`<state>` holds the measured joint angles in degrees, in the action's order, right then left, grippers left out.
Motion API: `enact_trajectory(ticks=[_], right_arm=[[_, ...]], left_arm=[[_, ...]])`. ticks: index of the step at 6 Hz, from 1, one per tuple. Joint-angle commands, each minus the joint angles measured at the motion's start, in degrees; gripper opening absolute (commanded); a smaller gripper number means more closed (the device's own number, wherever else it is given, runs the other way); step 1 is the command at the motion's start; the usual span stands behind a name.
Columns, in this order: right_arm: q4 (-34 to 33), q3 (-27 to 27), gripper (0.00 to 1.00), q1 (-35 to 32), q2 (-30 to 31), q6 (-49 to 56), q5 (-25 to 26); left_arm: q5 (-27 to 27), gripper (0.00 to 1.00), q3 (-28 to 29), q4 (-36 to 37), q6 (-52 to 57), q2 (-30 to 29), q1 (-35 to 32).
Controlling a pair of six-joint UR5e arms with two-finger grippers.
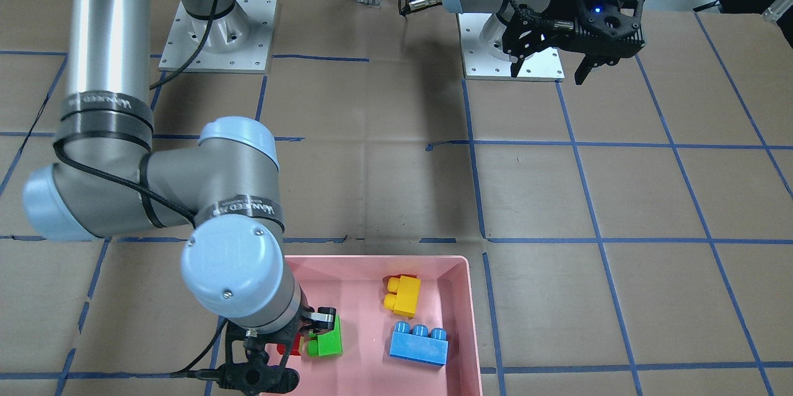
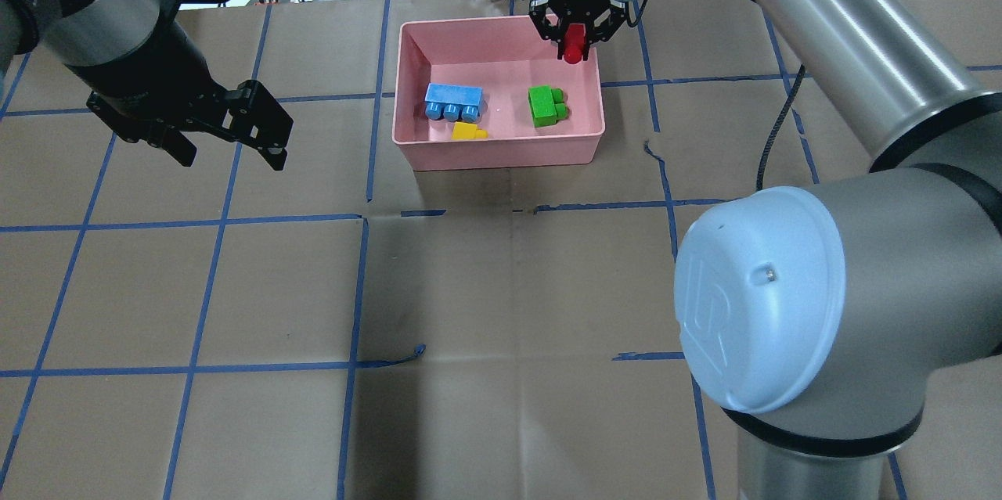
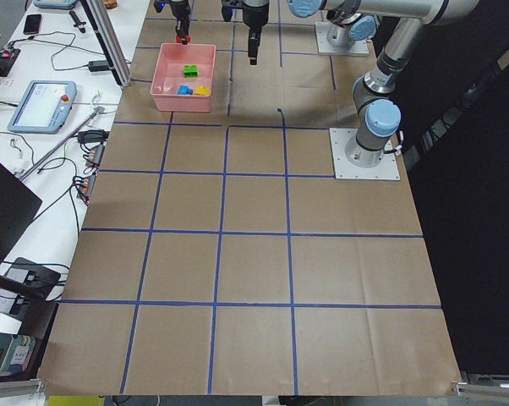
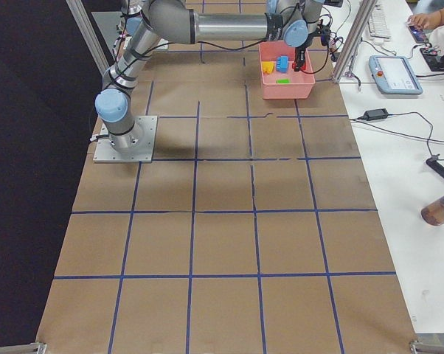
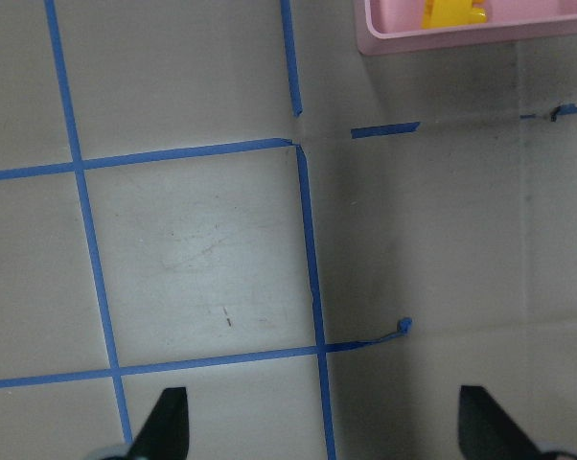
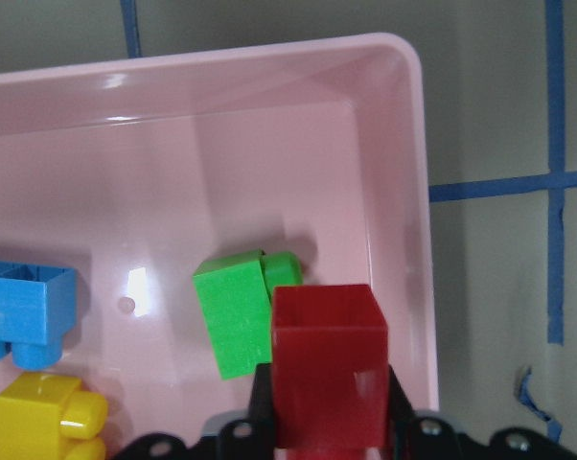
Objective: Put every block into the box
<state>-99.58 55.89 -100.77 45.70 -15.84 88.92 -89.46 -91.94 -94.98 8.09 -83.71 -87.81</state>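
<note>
Red block [image 1: 290,347]: front view, mostly hidden behind right gripper [image 2: 574,44].
Blue block [image 6: 25,311]: right wrist view, cut off at frame edge, left of gripper.
Yellow block [image 6: 49,422]: cut off at bottom edge.

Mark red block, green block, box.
red block [image 6: 329,383], right wrist view, middle of the face toward the camera.
green block [image 2: 541,107], overhead view, main body.
box [image 2: 501,152], overhead view, near outer wall.

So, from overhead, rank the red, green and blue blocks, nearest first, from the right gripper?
1. Red block: held in the right gripper.
2. Green block: box's right half.
3. Blue block: box's left half.
</note>
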Motion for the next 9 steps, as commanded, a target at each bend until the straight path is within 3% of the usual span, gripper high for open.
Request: enact_trajectory(ticks=[1,2,7,9], right_arm=[[-0.5,1.5,0.72,-0.2,-1.6,0.3,0.0],[-0.4,1.3,0.99,-0.2,-1.0,0.3,-0.1],[0.5,1.5,1.00,-0.6,2.4,-0.2,-1.6],[0.4,1.5,1.00,-0.9,2.3,5.6,-3.0]], left_arm=[[0.0,0.99,0.0,0.0,0.0,0.2,0.0],[0.0,0.99,0.0,-0.1,0.0,0.2,0.0],[-0.1,0.99,0.0,-0.1,0.0,0.3,0.0],[-0.1,0.99,0.0,-0.1,0.0,0.3,0.0]])
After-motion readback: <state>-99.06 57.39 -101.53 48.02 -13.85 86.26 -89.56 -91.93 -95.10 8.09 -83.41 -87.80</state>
